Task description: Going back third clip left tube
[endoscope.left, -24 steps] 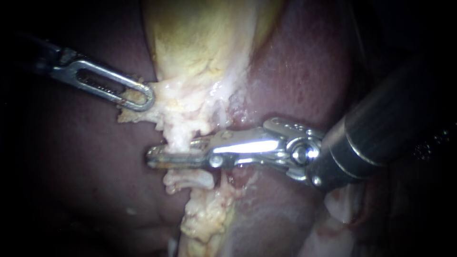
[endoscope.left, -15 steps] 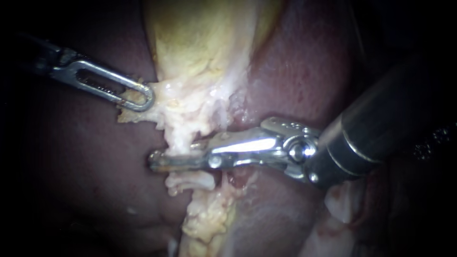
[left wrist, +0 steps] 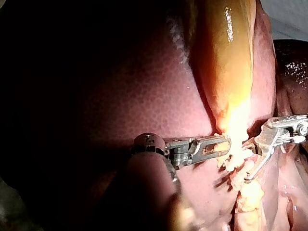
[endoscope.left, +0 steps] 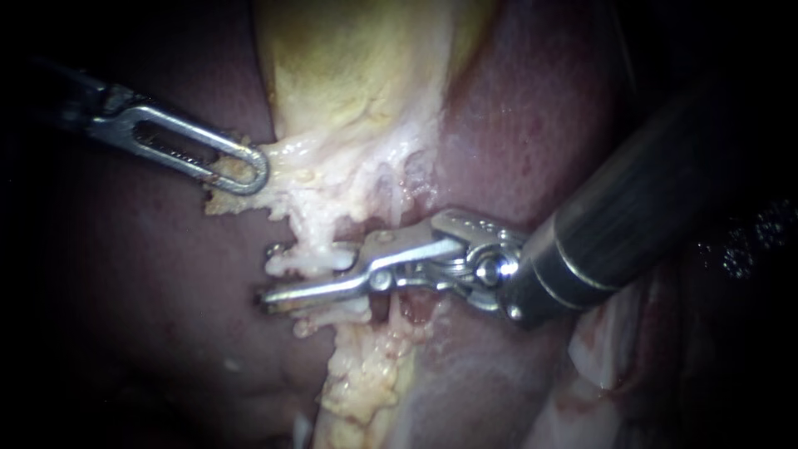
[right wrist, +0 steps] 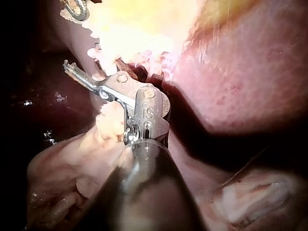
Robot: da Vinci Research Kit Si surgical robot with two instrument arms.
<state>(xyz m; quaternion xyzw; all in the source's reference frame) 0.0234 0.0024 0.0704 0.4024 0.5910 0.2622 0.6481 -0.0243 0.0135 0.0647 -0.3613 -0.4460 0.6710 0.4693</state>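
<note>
My right instrument [endoscope.left: 270, 276], jaws parted astride the tube [endoscope.left: 314, 241], is not yet drawn clear, while my left instrument [endoscope.left: 245, 170] grips the gallbladder [endoscope.left: 349, 75] edge.

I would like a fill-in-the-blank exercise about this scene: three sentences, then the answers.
1. The left instrument holds pale tissue at the lower end of the yellow ____.
2. The shaft of the right instrument comes into the endoscope view from the ____.
3. The dark red organ behind both instruments is the ____.
Missing words: gallbladder; right; liver.
</note>
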